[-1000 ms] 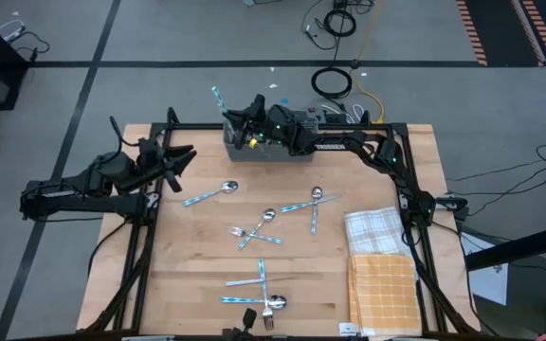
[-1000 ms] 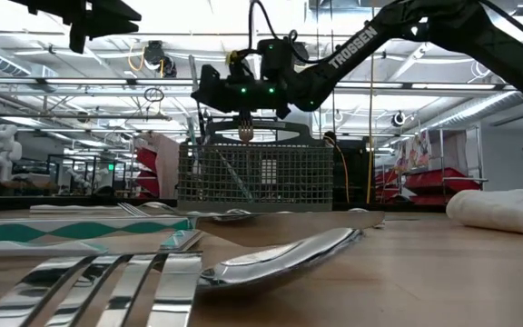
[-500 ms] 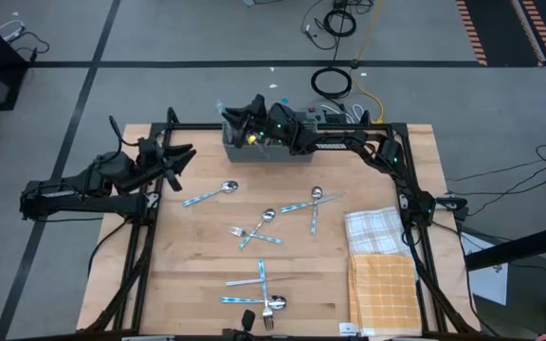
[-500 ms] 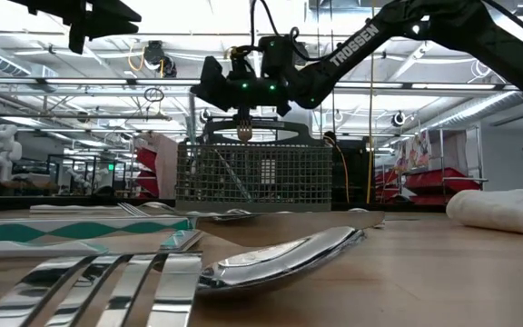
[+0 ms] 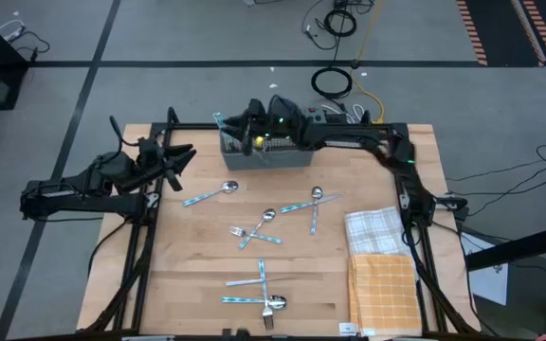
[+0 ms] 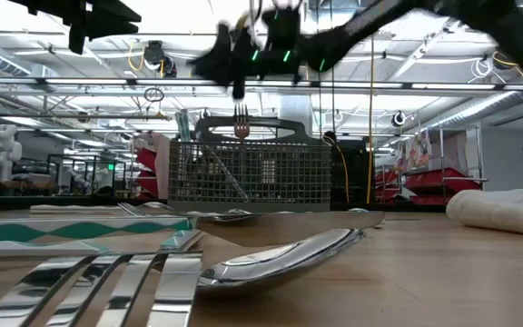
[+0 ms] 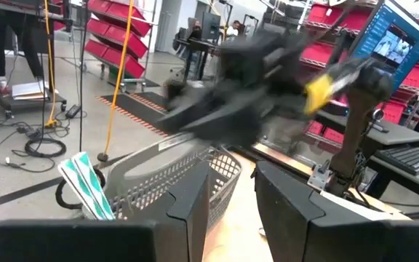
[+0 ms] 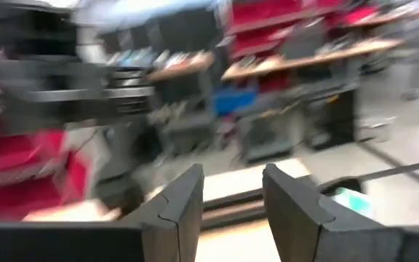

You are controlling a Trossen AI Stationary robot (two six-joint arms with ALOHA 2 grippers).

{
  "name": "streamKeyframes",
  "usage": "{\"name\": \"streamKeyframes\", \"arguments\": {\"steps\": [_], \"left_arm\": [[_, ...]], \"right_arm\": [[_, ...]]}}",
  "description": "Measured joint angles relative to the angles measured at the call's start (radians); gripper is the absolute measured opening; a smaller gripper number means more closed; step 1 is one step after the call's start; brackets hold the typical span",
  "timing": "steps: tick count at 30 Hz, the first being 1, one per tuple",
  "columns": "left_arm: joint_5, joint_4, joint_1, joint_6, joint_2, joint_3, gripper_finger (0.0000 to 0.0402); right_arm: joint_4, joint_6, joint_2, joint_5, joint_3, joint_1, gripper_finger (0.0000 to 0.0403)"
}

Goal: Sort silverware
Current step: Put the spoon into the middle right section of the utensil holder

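Right pincer (image 5: 245,132), fingers spread w/ nothing between, hovers over grey mesh basket (image 5: 263,152) at upper centre. Left pincer (image 5: 180,158) waits spread at left counter (image 5: 197,275) edge. Silverware (image 5: 260,224) lies scattered mid-counter; one fork (image 6: 241,123) upright in basket. No legible writing.

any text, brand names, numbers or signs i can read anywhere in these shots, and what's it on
None can be read.
Right arm in the low view: any lettering is smeared by motion.
Monitor in the left wrist view: screen content too small to read.
Silverware, mesh basket, folded towels: patterns only, no words.
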Motion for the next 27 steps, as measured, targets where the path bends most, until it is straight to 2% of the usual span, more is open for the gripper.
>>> {"name": "streamKeyframes", "arguments": {"steps": [3,5,9,11,15,21,27], "left_arm": [[-0.004,-0.090,0.000,-0.006,0.002,0.000,0.0116],[-0.027,-0.204,0.000,-0.077,0.016,0.000,0.0116],[-0.033,-0.416,0.000,-0.240,0.090,0.000,0.0116],[-0.031,-0.458,0.000,-0.257,0.150,0.000,0.0116],[-0.018,-0.431,0.010,-0.214,0.317,0.000,0.0116],[0.084,-0.421,0.086,-0.176,0.588,0.000,0.0116],[0.242,-0.316,0.179,-0.073,0.737,0.000,0.0116]], "right_arm": [[-0.375,-0.182,-0.139,-0.023,0.008,0.044,0.0132],[-0.625,-0.283,-0.201,-0.003,0.007,0.092,0.0132],[-0.957,-0.345,-0.292,0.070,0.000,0.179,0.0132],[-1.045,-0.347,-0.349,0.133,0.006,0.208,0.0132],[-1.179,-0.323,-0.399,0.230,0.006,0.255,0.0132],[-1.275,-0.273,-0.463,0.238,0.007,0.291,0.0132],[-1.432,-0.239,-0.520,0.230,0.005,0.320,0.0132]]}}
